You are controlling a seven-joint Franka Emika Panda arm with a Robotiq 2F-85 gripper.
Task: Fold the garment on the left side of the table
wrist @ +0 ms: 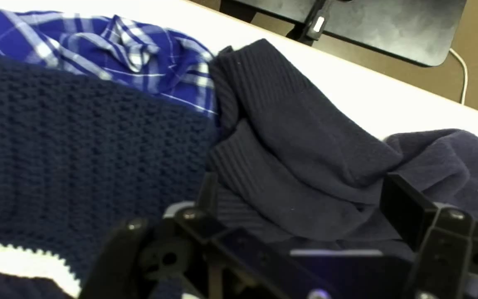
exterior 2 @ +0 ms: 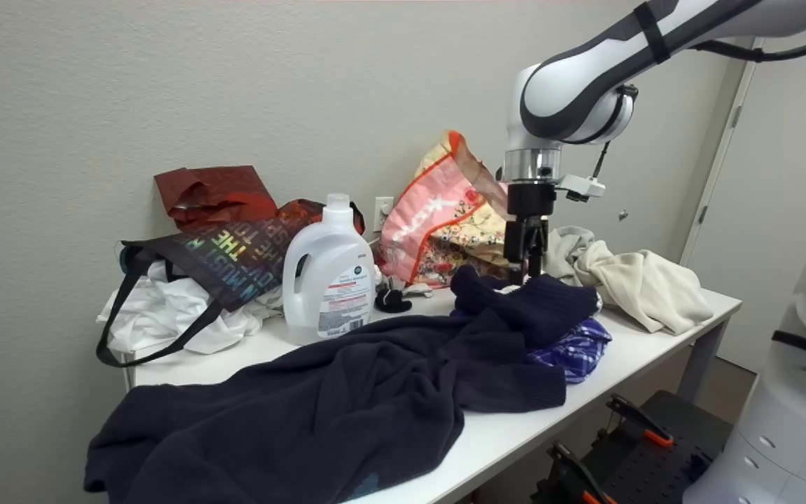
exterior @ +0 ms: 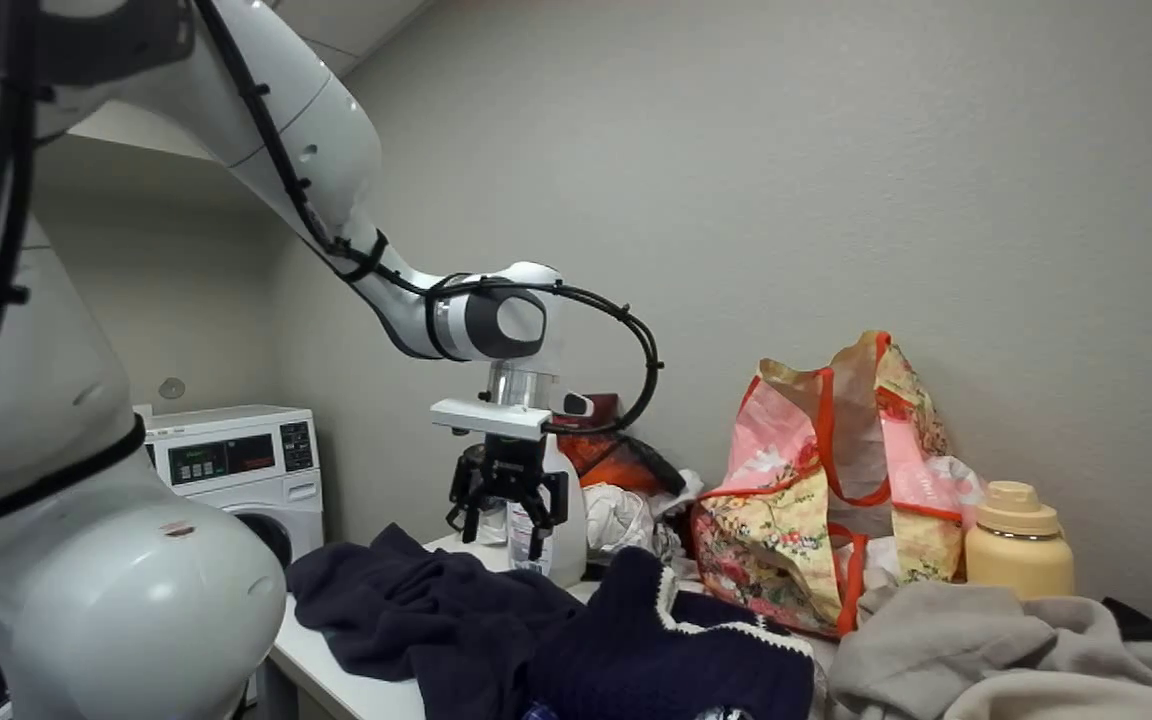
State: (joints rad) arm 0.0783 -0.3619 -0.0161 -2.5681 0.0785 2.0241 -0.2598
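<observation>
While gaping with black gripper (wrist: pixel 301 191), grips nothing; could snag white-edged navy knit (wrist: pixel 81 141), frame left. Blame abutting dark ribbed-cuff garment (wrist: pixel 305 139).

White/grey arm (exterior: pixel 336 150) slopes down fr. upper corner to wrist (exterior: pixel 506 320) in both ext. views; wrist bent w/ tool (exterior: pixel 501 530) hanging approx. vert., pointing down. In wrist view, fingers (wrist: pixel 409 211) stand well apart, wide gap betw. the two.

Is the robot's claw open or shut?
Open: in the wrist view the gripper has its fingers wide apart, and the dark garment shows through the gap.
</observation>
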